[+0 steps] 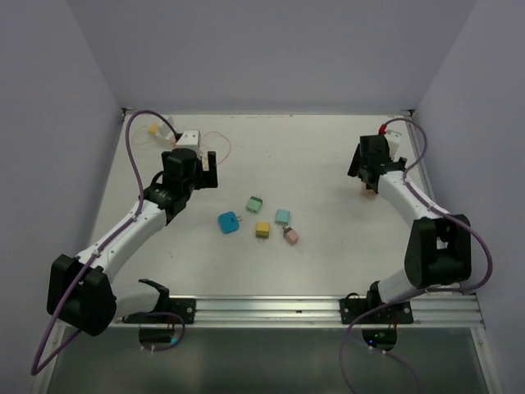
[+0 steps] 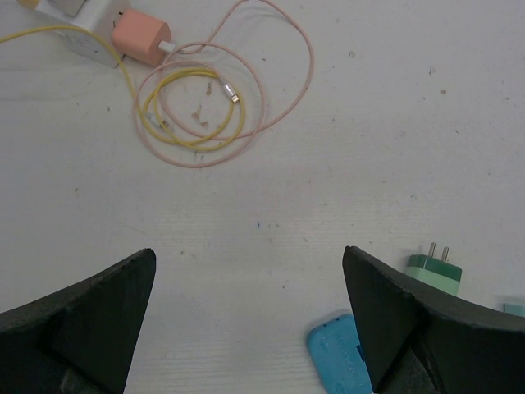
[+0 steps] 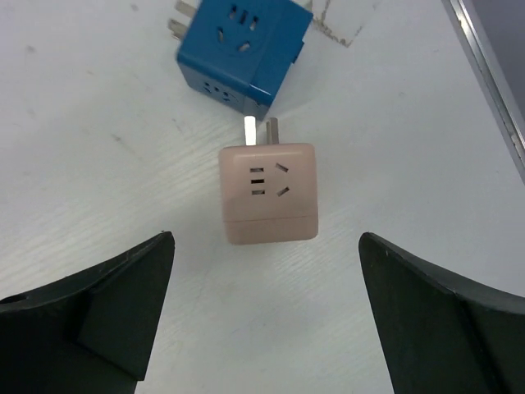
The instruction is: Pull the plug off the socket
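The right claw [image 3: 267,275] hung over the far right of the pale table [image 1: 328,164], its two black fingers spread wide with nothing between them. Straight ahead, centred on the gap, a pale pink plastic cube plug [image 3: 267,193] lay flat on the table with socket holes on its top face. Its two flat metal prongs [image 3: 250,130] pointed directly away from the claw, so its long axis ran along the claw's line of reach. The prongs were bare and ended just beside the near edge of a dark blue plastic cube socket [image 3: 246,45]. Whether the tips touched it could not be told, but they were not inserted. This pair looked already separated.

The left claw [image 2: 248,263] was likewise spread wide and empty. Well ahead of it and off to its left, a salmon-orange rounded charger plug [image 2: 141,37] sat pushed into a white plastic power strip [image 2: 92,41]. A thin pink cable [image 2: 312,66] looped from the charger across the table. That appeared to be the plug left seated in a socket, and the left arm was by far the nearer. Reaching it would likely mean travelling forward and left, then closing across the charger's body and drawing it away from the strip.
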